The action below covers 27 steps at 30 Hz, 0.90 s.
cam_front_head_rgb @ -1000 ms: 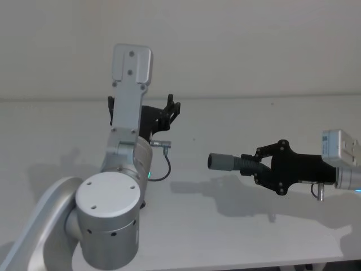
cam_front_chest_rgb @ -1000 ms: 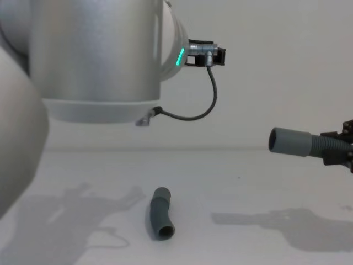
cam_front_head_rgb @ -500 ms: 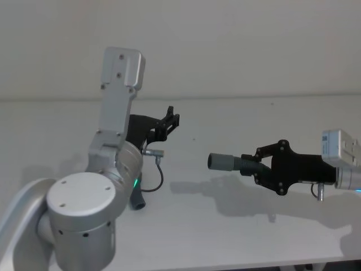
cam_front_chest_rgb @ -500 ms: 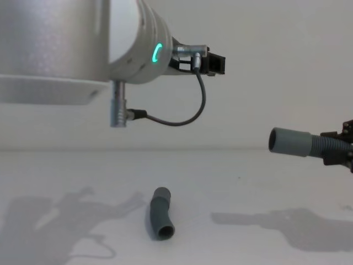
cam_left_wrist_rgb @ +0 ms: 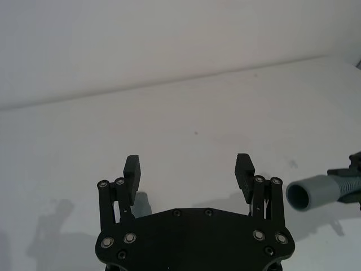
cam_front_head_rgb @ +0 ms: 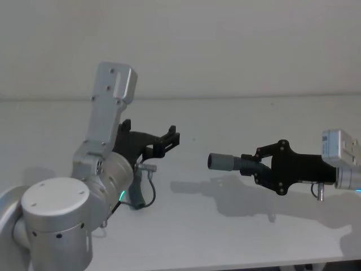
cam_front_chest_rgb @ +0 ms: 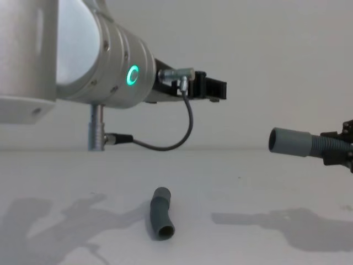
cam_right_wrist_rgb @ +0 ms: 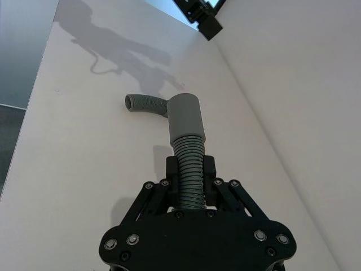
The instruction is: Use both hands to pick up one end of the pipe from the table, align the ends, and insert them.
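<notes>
Left black angular claw (cam_front_head_rgb: 169,138) on the silver wrist with the green ring light hangs above the white matte tabletop (cam_front_head_rgb: 225,243). Its fingers are spread wide with nothing between them, as the left wrist view (cam_left_wrist_rgb: 189,169) shows plainly. Key relation: the loose short bent dark grey ribbed hose piece (cam_front_chest_rgb: 160,213) lies flat on the tabletop, below the claw. In the head view it sits at about 7 o'clock from the fingertips, mostly tucked under the left wrist (cam_front_head_rgb: 135,197). In the chest view its long axis runs roughly 12 to 6 o'clock with a slight kink, one cuff opening at the 6 o'clock end facing the robot. The left arm is clearly the nearer one, and my read is that the claw must tip down and back toward 7 o'clock to reach it. Right black angular claw (cam_front_head_rgb: 251,164) sits at 3 o'clock from the left claw, well apart, raised off the tabletop. It is pinching the ribbed part of the second grey ribbed hose piece (cam_front_head_rgb: 228,162). That piece lies level, its smooth cuff pointing to 9 o'clock toward the left claw. The cuff mouth looks hollow with nothing in it (cam_left_wrist_rgb: 313,191). No other containers. The two pieces are well apart and not yet joined.
</notes>
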{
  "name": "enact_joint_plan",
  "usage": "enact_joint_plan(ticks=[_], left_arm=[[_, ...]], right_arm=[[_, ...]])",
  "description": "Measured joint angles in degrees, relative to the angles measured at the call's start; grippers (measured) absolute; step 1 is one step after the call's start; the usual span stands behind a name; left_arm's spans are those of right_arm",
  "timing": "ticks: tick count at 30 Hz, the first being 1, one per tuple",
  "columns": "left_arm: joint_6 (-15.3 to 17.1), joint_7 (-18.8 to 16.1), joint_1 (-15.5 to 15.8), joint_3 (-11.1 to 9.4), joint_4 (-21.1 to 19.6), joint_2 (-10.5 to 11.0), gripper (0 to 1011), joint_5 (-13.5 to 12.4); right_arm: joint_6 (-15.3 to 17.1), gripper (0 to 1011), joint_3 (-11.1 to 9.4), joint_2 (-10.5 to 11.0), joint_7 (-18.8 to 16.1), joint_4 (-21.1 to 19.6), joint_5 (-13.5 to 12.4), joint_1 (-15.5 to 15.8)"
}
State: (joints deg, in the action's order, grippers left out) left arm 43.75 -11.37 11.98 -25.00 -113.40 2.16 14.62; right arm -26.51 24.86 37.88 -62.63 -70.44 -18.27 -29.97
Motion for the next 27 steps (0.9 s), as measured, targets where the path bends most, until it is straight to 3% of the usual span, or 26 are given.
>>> enact_joint_plan(ticks=[13,27], left_arm=[[2.1,0.9,-2.2,1.3,-0.9,0.3,1001,0.9],[2.3,-1.3,-3.7,0.5,-0.1,-0.4,1001,-1.5]], right_arm=[[0.0,222,0.0,0.0,0.0,0.0,0.0,0.0],[0.0,222,0.0,0.0,0.0,0.0,0.0,0.0]])
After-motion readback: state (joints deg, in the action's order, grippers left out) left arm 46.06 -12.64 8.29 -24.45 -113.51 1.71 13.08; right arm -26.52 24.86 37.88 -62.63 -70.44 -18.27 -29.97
